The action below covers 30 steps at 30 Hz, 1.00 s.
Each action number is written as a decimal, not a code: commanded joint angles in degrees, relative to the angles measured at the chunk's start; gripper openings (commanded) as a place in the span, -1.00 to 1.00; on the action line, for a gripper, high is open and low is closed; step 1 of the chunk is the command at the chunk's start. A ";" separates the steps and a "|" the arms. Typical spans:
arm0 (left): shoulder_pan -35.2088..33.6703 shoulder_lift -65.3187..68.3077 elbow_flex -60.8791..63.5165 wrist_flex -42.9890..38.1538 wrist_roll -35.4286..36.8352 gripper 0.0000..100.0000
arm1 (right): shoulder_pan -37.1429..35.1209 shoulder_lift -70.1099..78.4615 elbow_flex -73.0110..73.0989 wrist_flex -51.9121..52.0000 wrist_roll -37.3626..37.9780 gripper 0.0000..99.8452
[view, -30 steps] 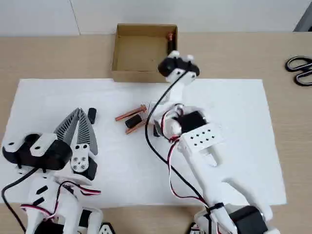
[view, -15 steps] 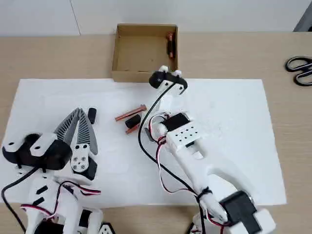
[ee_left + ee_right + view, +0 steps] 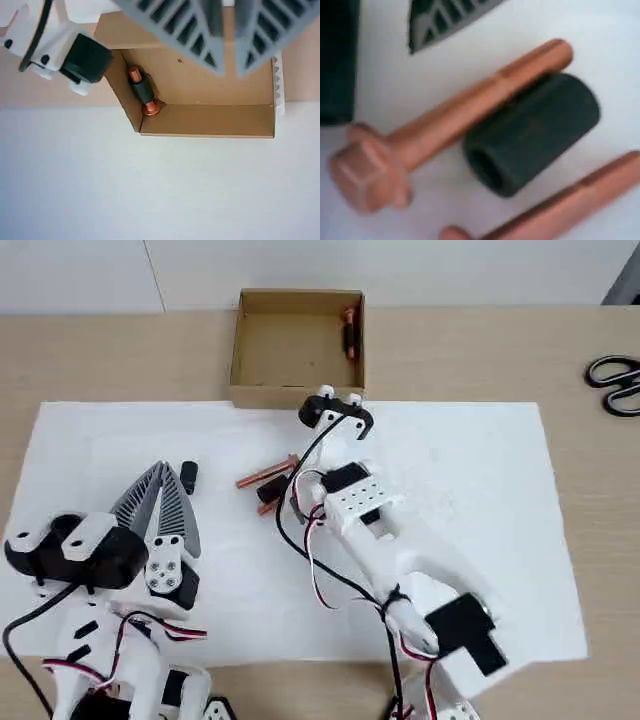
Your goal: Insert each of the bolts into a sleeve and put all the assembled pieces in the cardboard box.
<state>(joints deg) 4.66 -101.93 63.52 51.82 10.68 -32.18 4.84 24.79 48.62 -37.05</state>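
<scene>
The cardboard box (image 3: pixel 262 345) at the table's far side holds one bolt in a sleeve (image 3: pixel 349 330), seen in the left wrist view as assembled piece (image 3: pixel 142 92). On the white sheet lie a copper bolt (image 3: pixel 266 474) (image 3: pixel 455 105), a black sleeve (image 3: pixel 271 490) (image 3: pixel 530 132) touching it, and a second bolt (image 3: pixel 268 507) (image 3: pixel 570 200). Another sleeve (image 3: pixel 188 476) lies apart, just beside my left gripper (image 3: pixel 163 468), which is slightly open and holds nothing. My right gripper (image 3: pixel 385 35) hangs low and open right over the bolts, with its dark fingers (image 3: pixel 445 20) apart and its wrist (image 3: pixel 350 500) covering it from above.
The white sheet (image 3: pixel 480 470) covers most of the table in front of the box. Black scissors (image 3: pixel 615 385) lie at the far right on the bare wood. The right arm's cable (image 3: pixel 300 530) loops over the sheet beside the bolts.
The right arm has pulled back from the box's edge and swung left and down onto the loose bolts. The left arm has stayed still.
</scene>
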 commanded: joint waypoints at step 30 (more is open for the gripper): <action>-0.18 -0.26 0.04 -0.97 0.09 -0.99 | 0.04 -6.02 -24.70 23.87 0.79 -0.99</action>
<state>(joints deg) 4.66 -101.93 63.52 51.82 10.68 -32.44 5.54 5.45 71.56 -37.05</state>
